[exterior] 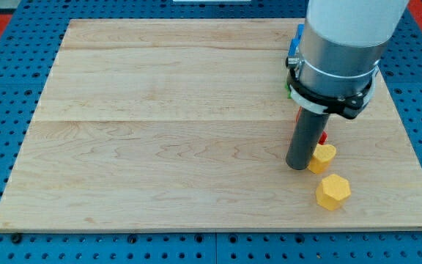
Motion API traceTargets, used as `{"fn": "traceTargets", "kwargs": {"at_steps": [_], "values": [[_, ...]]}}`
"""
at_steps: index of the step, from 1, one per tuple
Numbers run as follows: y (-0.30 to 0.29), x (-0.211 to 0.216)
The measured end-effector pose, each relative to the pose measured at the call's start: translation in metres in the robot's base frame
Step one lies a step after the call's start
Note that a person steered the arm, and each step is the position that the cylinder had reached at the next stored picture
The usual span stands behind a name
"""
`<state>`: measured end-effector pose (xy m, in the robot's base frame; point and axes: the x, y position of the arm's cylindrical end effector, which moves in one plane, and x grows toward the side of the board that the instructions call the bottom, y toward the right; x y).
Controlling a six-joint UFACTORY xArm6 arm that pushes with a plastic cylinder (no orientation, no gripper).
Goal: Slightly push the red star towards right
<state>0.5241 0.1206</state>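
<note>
My tip (pixel 297 166) rests on the wooden board (pixel 160 147) at the view's right. Only small red slivers (pixel 324 137) show beside and behind the rod; I take them for the red star, but its shape is hidden. A yellow block (pixel 322 157) sits just right of my tip, touching or nearly touching it. A yellow hexagon (pixel 333 191) lies below and right of my tip.
A blue block (pixel 296 45) and a sliver of a green block (pixel 288 90) peek out at the left side of the arm's body, mostly hidden. The arm's large grey and white body (pixel 343 44) covers the board's upper right. Blue pegboard (pixel 6 132) surrounds the board.
</note>
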Motion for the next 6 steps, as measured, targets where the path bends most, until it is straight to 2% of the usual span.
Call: {"fn": "traceTargets", "kwargs": {"at_steps": [1, 2, 6], "values": [[-0.003, -0.002], [-0.036, -0.022], [-0.026, -0.044]]}}
